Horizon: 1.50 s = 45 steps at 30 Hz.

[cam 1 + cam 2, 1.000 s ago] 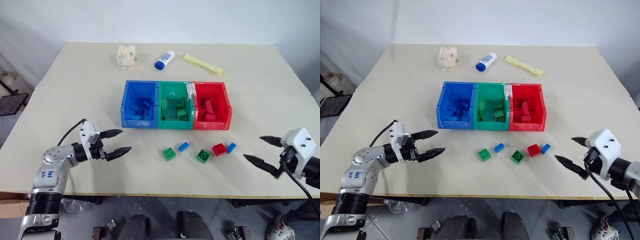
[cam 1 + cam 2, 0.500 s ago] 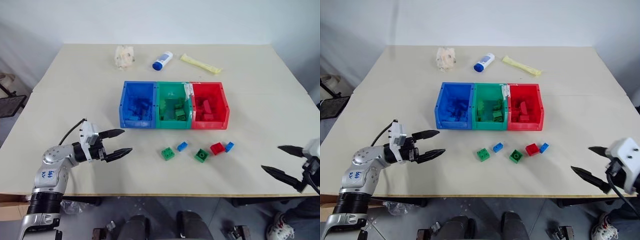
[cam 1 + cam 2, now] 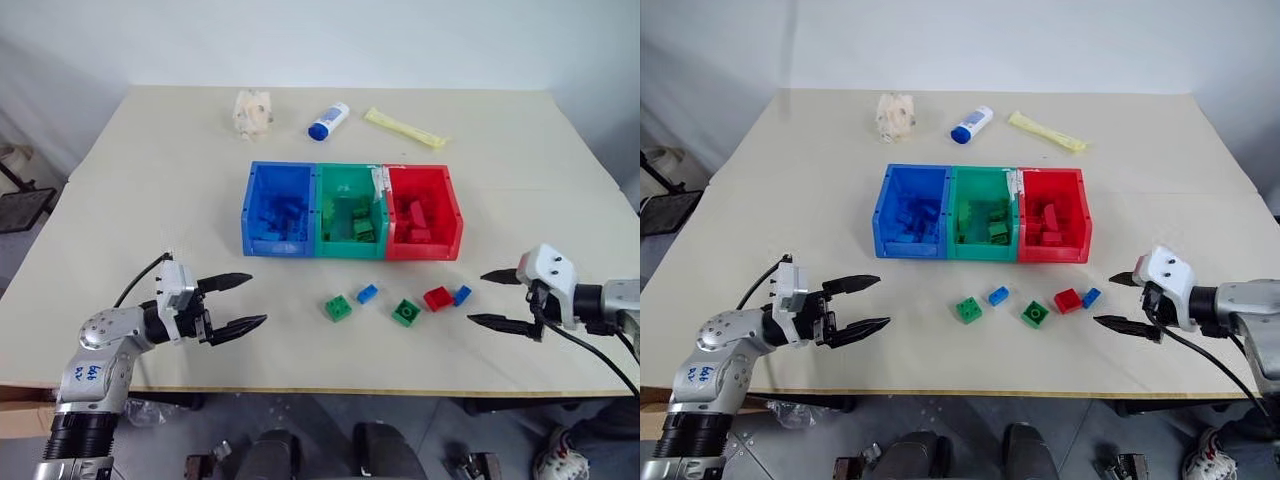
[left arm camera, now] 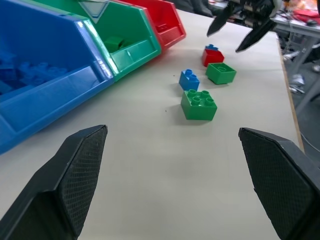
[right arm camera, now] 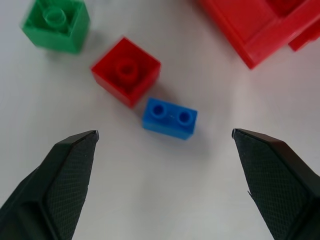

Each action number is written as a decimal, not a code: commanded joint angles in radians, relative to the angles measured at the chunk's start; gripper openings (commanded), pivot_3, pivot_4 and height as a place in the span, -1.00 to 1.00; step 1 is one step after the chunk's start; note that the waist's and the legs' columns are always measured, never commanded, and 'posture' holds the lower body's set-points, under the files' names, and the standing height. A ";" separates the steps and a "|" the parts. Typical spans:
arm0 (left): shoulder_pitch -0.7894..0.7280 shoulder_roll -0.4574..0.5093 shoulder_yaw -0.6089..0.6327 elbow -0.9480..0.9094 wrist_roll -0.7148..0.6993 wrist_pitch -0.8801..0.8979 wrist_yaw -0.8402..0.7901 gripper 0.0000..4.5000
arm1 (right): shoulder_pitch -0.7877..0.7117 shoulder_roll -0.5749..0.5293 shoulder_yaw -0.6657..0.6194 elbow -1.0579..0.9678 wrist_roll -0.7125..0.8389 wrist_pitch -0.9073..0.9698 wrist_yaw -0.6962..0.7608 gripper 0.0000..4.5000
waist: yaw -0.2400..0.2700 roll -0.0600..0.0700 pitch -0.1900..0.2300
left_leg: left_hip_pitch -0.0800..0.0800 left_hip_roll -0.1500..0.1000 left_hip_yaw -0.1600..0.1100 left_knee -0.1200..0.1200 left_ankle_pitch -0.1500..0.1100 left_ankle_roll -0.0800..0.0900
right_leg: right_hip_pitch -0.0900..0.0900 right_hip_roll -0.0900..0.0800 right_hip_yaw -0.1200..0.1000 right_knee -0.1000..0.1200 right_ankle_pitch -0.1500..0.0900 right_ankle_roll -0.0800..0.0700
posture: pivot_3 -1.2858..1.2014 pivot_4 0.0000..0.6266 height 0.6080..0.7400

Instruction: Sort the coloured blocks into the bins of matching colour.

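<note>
The right gripper point(image 3: 488, 299) hangs low over the surface point(image 3: 150, 190) with its fingers point(image 5: 65, 175) spread wide and nothing between them. In the right wrist view a small blue two-stud brick point(image 5: 169, 118) lies just ahead of the gap between those fingers, nearer the middle than either tip and touching neither. Just beyond it sits a red brick point(image 5: 126, 71), close to the blue one, and past that an upside-down green brick point(image 5: 56, 21). A corner of the red bin point(image 5: 260, 30) shows ahead of the other finger.

The left gripper point(image 3: 243, 302) is held level above the surface, its fingers point(image 4: 75, 170) also wide apart and empty. In the left wrist view a green four-stud brick point(image 4: 199, 104) lies ahead of the gap, well apart from the tips, with a second small blue brick point(image 4: 189, 79) just behind it. Further on lies the same upside-down green brick and red brick, and beyond them the right gripper's two dark fingers. The blue bin point(image 4: 45, 85) stands ahead of one left finger, with the green bin point(image 4: 125, 35) joined to it and the red bin after that.

From the head views, all five loose bricks lie in a loose row on the surface between the two grippers, in front of the three joined bins, which already hold bricks of their own colours. Beyond the bins lie a crumpled pale wad point(image 3: 252, 109), a white bottle with a blue cap point(image 3: 329, 120) and a yellow packet point(image 3: 404, 127).
</note>
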 commanded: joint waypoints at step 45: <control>-0.120 -0.051 -0.070 0.136 0.012 -0.135 -0.073 1.00 | -0.213 0.426 0.048 -0.444 0.099 0.298 -0.479 -0.32 | 0.000 0.001 0.000 | -0.001 -0.001 -0.004 0.001 0.000 -0.001 | 0.001 -0.003 -0.010 0.000 0.000 0.000 | 0.03 -0.52 1.00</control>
